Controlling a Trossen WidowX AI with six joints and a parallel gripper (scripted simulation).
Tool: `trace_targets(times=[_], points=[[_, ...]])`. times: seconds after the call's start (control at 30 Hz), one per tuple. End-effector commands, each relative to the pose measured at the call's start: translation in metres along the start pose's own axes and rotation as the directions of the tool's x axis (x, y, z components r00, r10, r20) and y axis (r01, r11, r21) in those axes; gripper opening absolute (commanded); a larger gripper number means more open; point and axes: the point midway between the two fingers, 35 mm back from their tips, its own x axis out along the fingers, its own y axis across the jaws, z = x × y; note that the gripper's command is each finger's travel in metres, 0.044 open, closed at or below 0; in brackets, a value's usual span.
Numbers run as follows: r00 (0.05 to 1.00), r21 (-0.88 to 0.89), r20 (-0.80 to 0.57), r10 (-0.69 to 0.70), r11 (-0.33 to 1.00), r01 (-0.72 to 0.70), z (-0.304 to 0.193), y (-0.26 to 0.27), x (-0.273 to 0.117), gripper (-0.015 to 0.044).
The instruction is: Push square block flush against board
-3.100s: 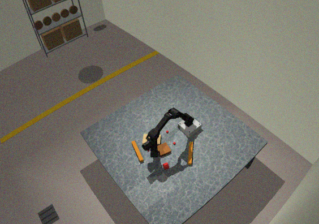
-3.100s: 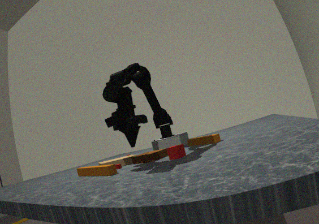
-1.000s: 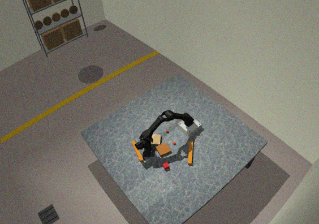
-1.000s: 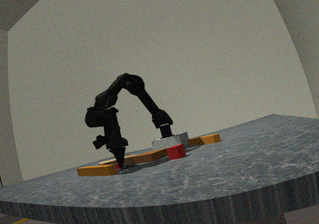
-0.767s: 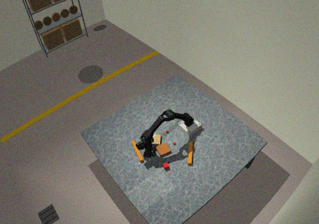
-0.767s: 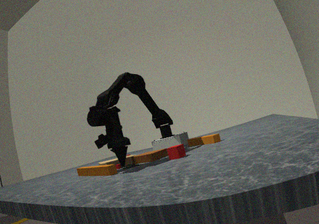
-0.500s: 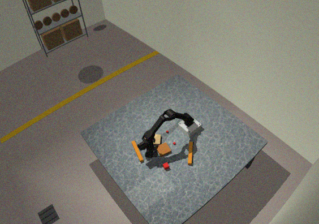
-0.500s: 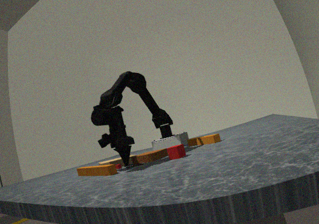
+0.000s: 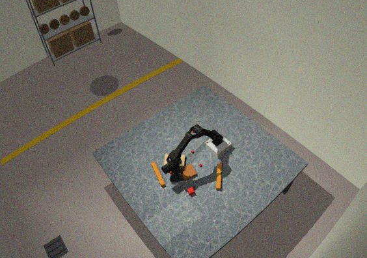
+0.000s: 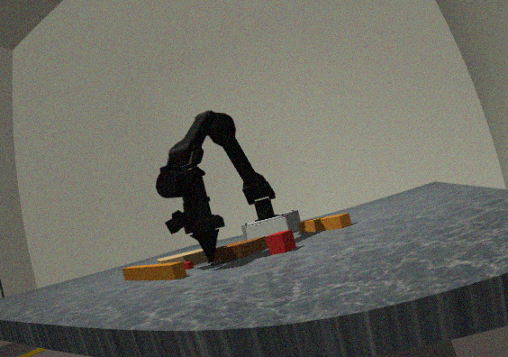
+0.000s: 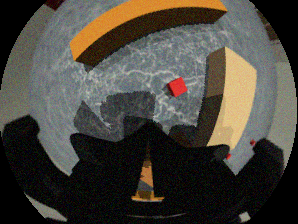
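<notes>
The square block (image 9: 189, 172) (image 10: 248, 248) is orange-brown and lies flat on the table, near the arm's lower end. The pale wooden board (image 9: 182, 161) (image 10: 196, 259) (image 11: 241, 100) lies flat beside it, partly behind the arm in the top view. The arm hides part of the space between them, so I cannot tell whether they touch. My gripper (image 9: 174, 179) (image 10: 211, 260) (image 11: 149, 125) is shut and empty, pointing down low by the table, on the near side of the board and block. Contact with either part is not clear.
One orange bar (image 9: 158, 174) (image 10: 154, 271) (image 11: 95, 41) lies left of the gripper, another orange bar (image 9: 218, 176) (image 10: 337, 222) to the right. A red cube (image 9: 190, 191) (image 10: 280, 242) sits in front of the block. A small red cube (image 10: 188, 265) (image 11: 177, 87) lies between bar and board.
</notes>
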Motion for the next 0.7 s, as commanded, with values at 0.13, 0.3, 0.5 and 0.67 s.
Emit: trace_targets(times=[0.13,0.3,0.5,0.67], points=[[1.0,0.006,-0.001,0.004,1.0,-0.004,0.002,0.001,-0.052,0.0],[1.0,0.002,0.015,0.016,1.0,-0.016,0.003,-0.003,-0.056,0.0],[1.0,-0.023,0.008,0.006,1.0,-0.006,-0.017,-0.055,-0.06,0.0],[1.0,-0.044,0.002,-0.001,0.999,0.001,-0.042,-0.1,-0.057,0.0]])
